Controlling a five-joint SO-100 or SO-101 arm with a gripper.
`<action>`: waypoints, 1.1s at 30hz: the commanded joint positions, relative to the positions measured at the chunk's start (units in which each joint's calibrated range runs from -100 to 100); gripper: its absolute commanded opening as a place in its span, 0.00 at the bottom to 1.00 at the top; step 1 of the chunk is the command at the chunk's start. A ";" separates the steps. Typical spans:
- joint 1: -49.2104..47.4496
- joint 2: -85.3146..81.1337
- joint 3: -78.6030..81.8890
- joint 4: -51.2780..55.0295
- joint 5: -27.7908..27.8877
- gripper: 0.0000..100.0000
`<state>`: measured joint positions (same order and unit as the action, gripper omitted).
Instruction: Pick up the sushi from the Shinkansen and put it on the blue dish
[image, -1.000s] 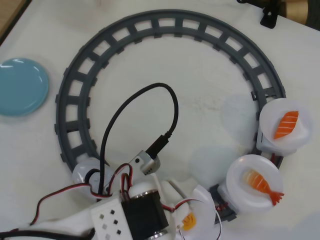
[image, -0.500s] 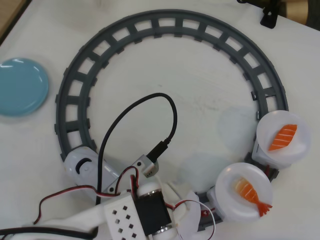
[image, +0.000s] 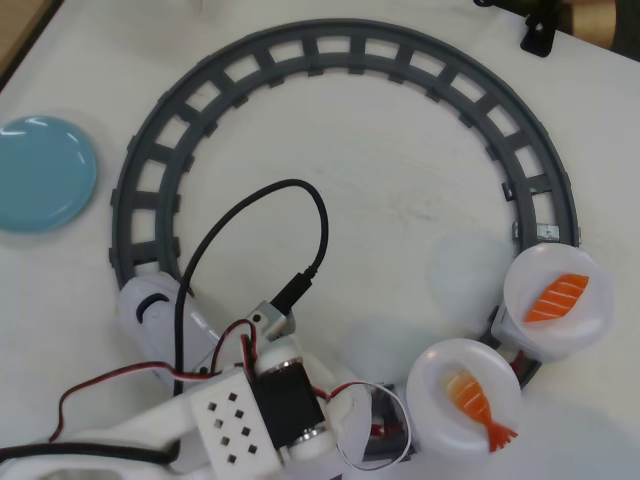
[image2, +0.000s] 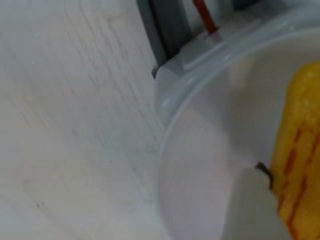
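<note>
The Shinkansen (image: 150, 310) is being carried on leftward round the track (image: 340, 45), so the sushi (image2: 300, 150) is being hidden under the arm (image: 250, 420); the gripper's opening cannot be judged. The dish (image: 45, 172) is lying far left.

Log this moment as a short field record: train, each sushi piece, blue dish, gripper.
train: Shinkansen nose at lower left of the grey track, overhead view
egg sushi: on a white plate, wrist view; hidden under the arm overhead
salmon piece: on the right-hand plate
shrimp piece: on the next plate behind the arm
blue dish: far left, bare
gripper: a pale fingertip touches the egg's edge; jaw state cannot be told
</note>
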<state>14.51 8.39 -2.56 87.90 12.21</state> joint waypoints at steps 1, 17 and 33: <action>-3.59 -0.55 -0.59 0.21 -0.34 0.03; -11.51 -0.55 -31.34 11.34 -0.60 0.03; -44.44 0.36 -32.06 11.17 -1.96 0.03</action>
<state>-21.78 9.15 -31.56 98.15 10.61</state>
